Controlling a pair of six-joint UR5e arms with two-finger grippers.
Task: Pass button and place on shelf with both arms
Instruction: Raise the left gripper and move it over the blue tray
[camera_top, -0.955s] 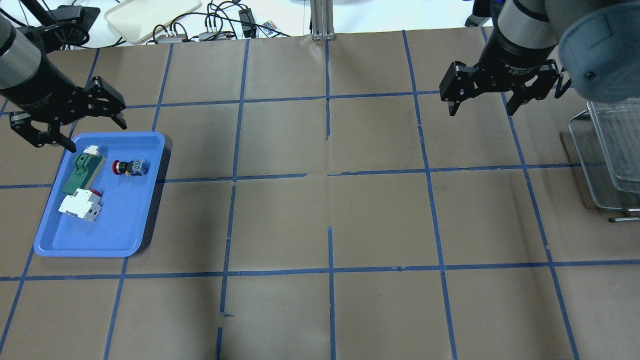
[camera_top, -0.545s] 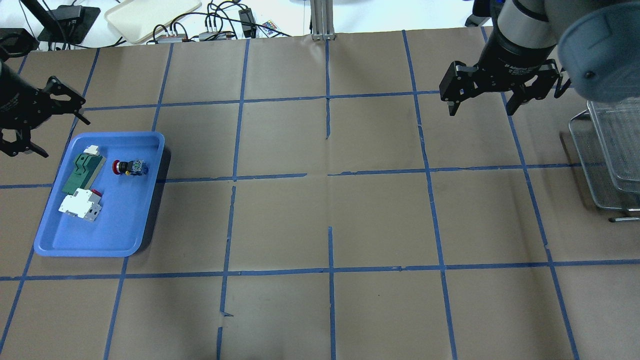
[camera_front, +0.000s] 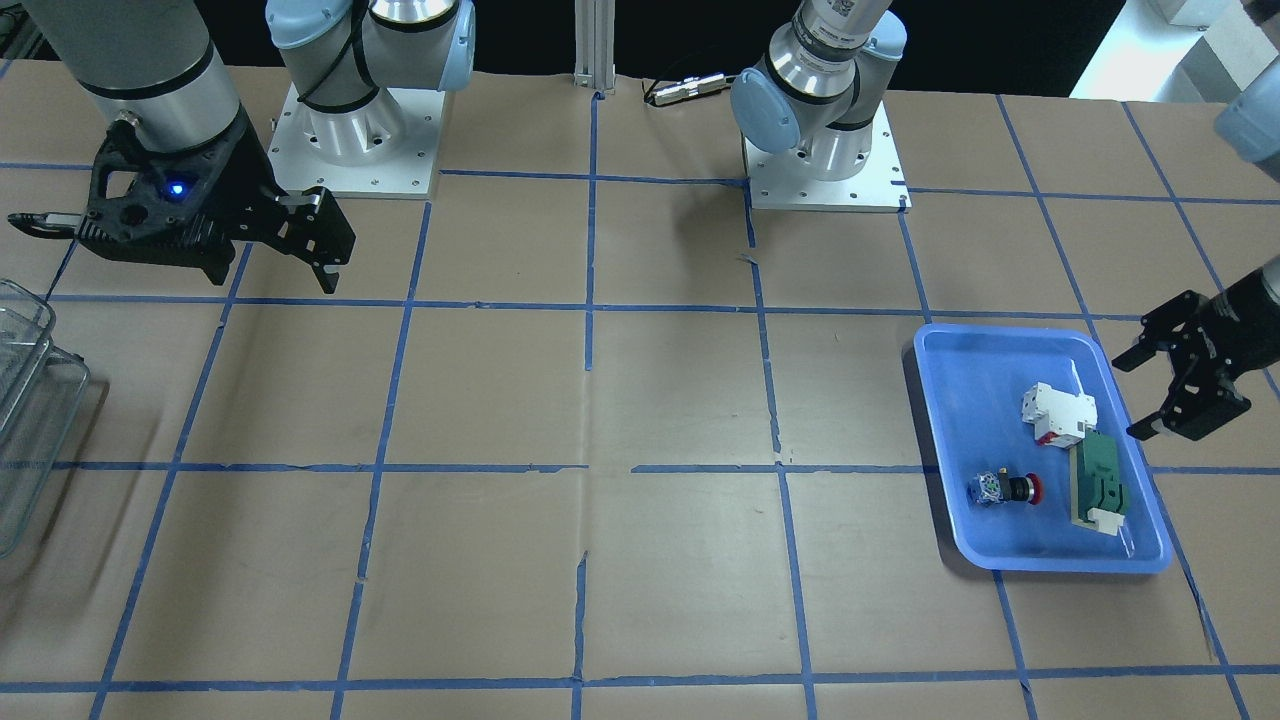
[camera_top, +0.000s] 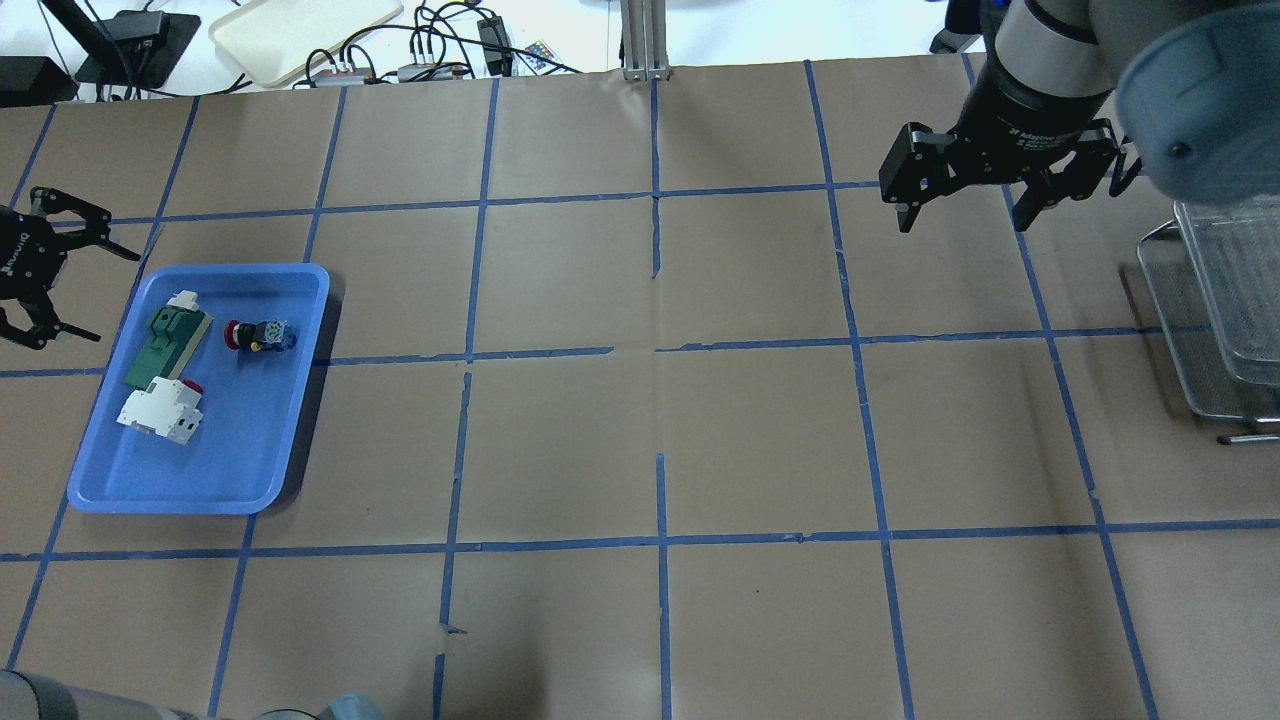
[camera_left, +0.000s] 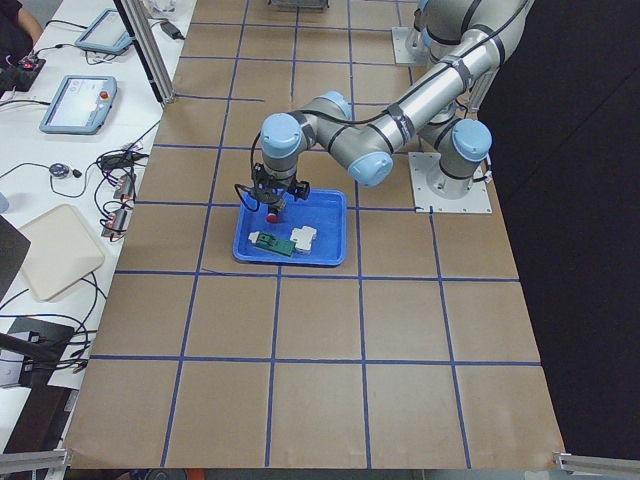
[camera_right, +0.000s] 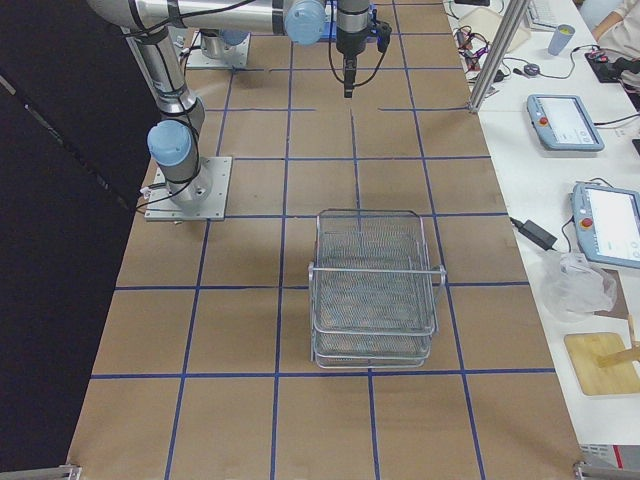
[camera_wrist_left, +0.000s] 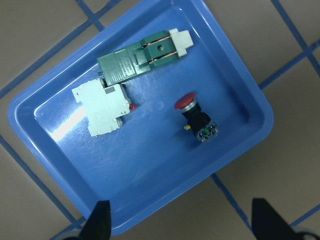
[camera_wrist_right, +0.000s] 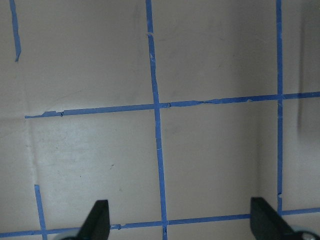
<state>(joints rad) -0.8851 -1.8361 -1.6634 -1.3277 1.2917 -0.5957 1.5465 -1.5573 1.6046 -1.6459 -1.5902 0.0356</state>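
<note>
Left claw (camera_front: 1122, 400) hangs wide open, empty, near the blue tray (camera_top: 200, 500); button (camera_top: 258, 335) lies inside on its side. Right claw (camera_top: 962, 222) open, empty.

Overhead from behind, front view opposite, sharing blue tray (camera_top: 220, 450), wrist cameras close
</note>
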